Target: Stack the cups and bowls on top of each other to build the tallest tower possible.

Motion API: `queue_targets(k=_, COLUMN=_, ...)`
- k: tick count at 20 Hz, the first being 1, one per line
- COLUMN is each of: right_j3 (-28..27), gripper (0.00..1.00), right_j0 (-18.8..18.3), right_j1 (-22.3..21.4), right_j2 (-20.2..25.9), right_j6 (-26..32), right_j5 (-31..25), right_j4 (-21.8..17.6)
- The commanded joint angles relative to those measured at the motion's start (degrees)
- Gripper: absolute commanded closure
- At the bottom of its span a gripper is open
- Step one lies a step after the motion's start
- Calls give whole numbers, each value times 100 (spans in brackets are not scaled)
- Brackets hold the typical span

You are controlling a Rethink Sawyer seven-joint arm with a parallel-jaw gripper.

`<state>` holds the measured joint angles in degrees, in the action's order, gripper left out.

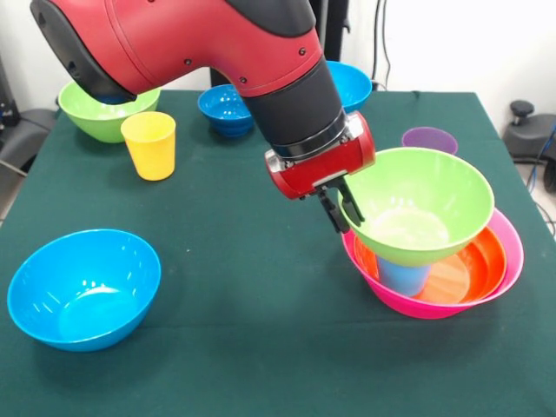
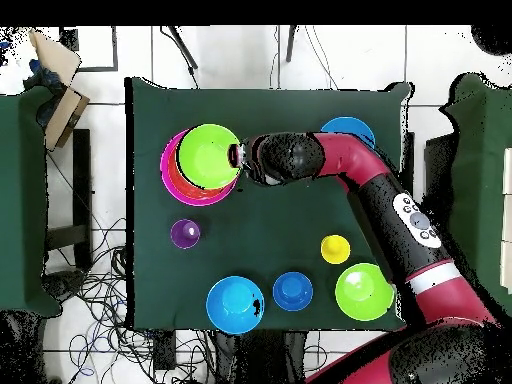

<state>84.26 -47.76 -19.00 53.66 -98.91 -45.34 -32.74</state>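
The tower stands at the right of the front view: a large pink bowl [image 1: 514, 248] holds an orange bowl [image 1: 483, 259], with a light blue cup [image 1: 404, 276] upright inside it. A lime green bowl [image 1: 417, 204] sits over the cup, slightly tilted. My gripper [image 1: 344, 213] is shut on this bowl's left rim, one finger inside and one outside. In the overhead view the gripper [image 2: 240, 158] is at the green bowl's [image 2: 208, 155] right edge, over the pink bowl [image 2: 167, 165]. I cannot tell whether the green bowl rests on the cup.
A yellow cup [image 1: 149, 144], a second lime green bowl [image 1: 102, 115], a small dark-blue bowl [image 1: 226, 109] and a bright blue bowl [image 1: 354, 82] stand at the far side. A purple cup [image 1: 429, 139] is behind the tower. Another bright blue bowl [image 1: 84, 287] is near left.
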Motion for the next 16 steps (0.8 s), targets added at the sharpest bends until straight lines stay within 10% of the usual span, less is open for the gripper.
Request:
queue_targets(k=1, right_j3=-408, gripper=100, right_j0=245, right_j1=125, right_j2=-128, right_j6=1744, right_j5=-771, right_j4=-182)
queue_targets(k=14, right_j3=-162, gripper=100, right_j0=181, right_j1=4, right_j2=-154, right_j6=1518, right_j5=-749, right_j4=-158)
queue_targets(k=15, right_j3=-173, gripper=0, right_j0=195, right_j1=3, right_j2=-169, right_j6=1473, right_j5=-769, right_j4=-140)
queue_targets(k=16, right_j3=-95, gripper=0, right_j0=168, right_j1=-61, right_j2=-157, right_j6=1469, right_j5=-792, right_j4=-128)
